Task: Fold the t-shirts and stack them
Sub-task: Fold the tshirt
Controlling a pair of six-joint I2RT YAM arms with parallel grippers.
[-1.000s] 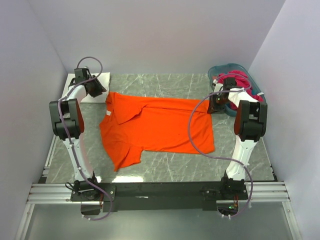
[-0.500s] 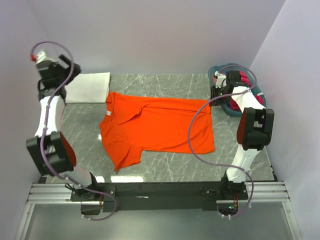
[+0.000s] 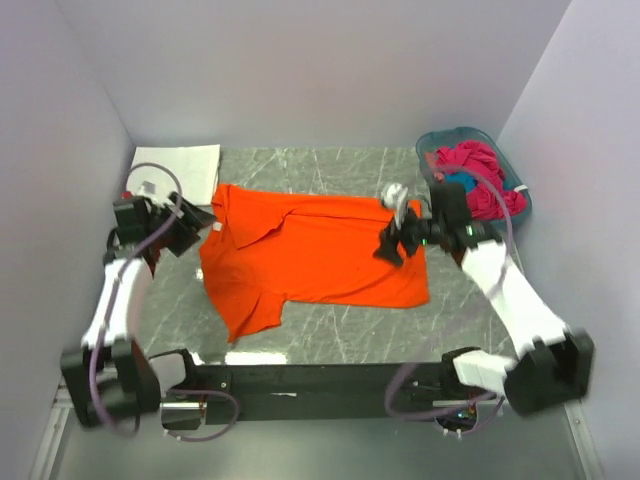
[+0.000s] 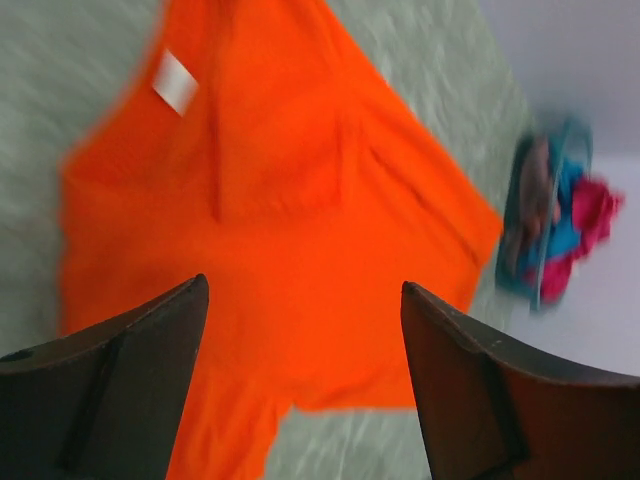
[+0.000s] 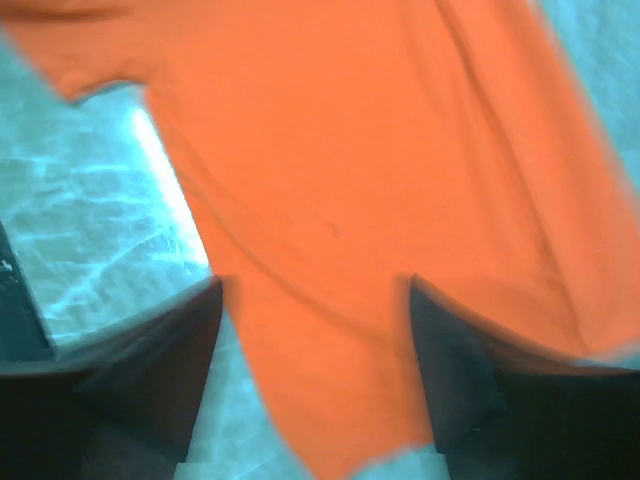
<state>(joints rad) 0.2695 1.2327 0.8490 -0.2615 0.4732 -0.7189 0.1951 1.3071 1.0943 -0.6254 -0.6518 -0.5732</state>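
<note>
Left gripper (image 4: pixel 302 290) beside the orange t-shirt (image 3: pixel 320 250) collar, right gripper (image 5: pixel 315 285) above its hem, jaws wide, empty: matching corners probably need grasping evenly.

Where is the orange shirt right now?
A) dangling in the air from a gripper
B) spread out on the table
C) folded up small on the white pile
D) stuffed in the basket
B: the orange shirt lies spread out on the table, well clear of the basket.
</note>
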